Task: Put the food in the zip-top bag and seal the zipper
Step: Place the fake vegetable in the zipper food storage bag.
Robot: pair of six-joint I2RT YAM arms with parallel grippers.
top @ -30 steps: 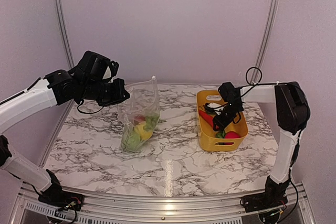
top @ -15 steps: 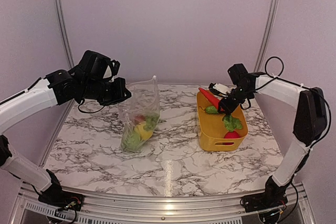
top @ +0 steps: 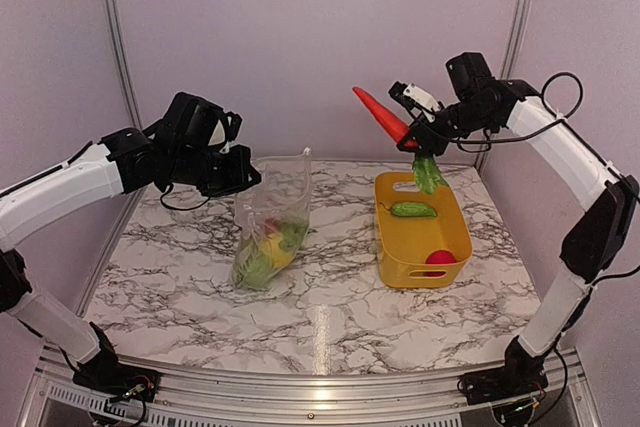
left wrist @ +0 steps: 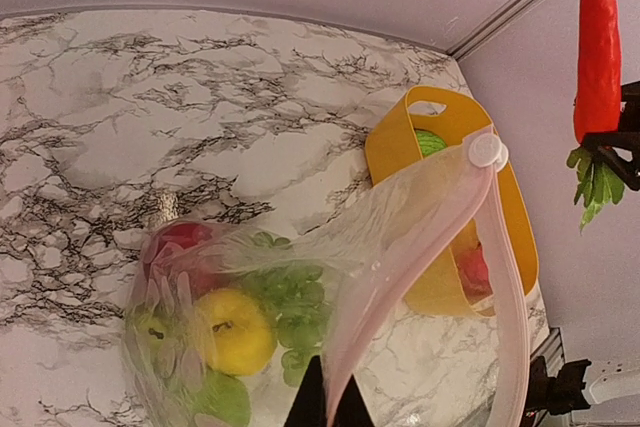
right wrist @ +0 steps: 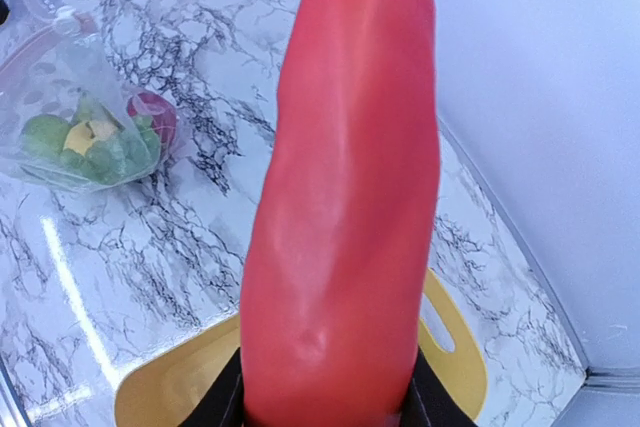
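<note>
The clear zip-top bag (top: 270, 227) stands on the marble table, its mouth held up. My left gripper (top: 243, 175) is shut on the near end of the pinkish zipper (left wrist: 420, 247), its black fingertips (left wrist: 305, 409) pinching the strip. Inside the bag lie a yellow lemon (left wrist: 232, 329), green grapes (left wrist: 295, 317) and a red apple (left wrist: 175, 239). High above the basket, my right gripper (top: 415, 137) is shut on the red pepper (top: 380, 115), whose tip points up and left and whose green leaves (top: 428, 172) hang down. The pepper (right wrist: 350, 197) fills the middle of the right wrist view.
A yellow plastic basket (top: 385, 237) sits on the right of the table. It holds a cucumber (top: 413, 209) and a red apple (top: 438, 258). A white slider (left wrist: 487, 150) sits at the far end of the zipper. Purple walls with metal rails close in the back.
My right gripper has lifted the red pepper out of the basket and raised it high above it. The left gripper has shifted slightly right with the bag's mouth.
</note>
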